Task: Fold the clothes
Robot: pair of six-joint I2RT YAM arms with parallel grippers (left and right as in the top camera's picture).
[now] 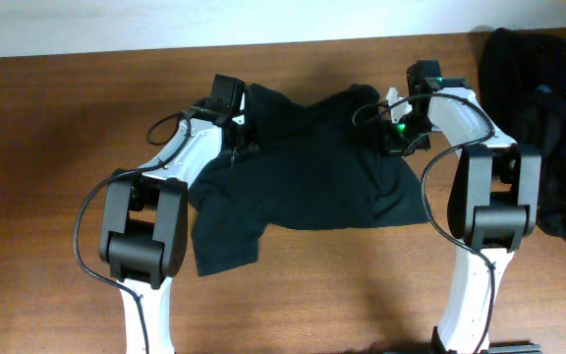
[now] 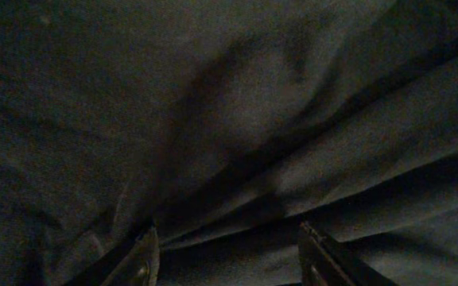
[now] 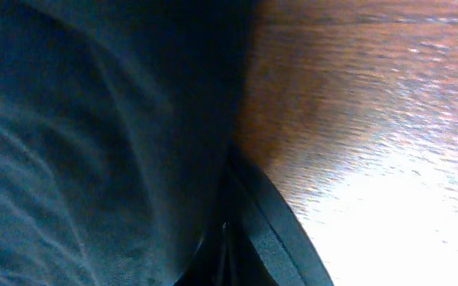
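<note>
Fold barely begun: T-shirt lies rumpled, left gripper jaws apart over it, right gripper jaws closed at its right edge, far-right heap unfolded.

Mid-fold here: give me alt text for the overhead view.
A black T-shirt lies rumpled on a wooden table between the left arm and right arm, both reaching its far edge. More black clothes are piled at the table's far right.
</note>
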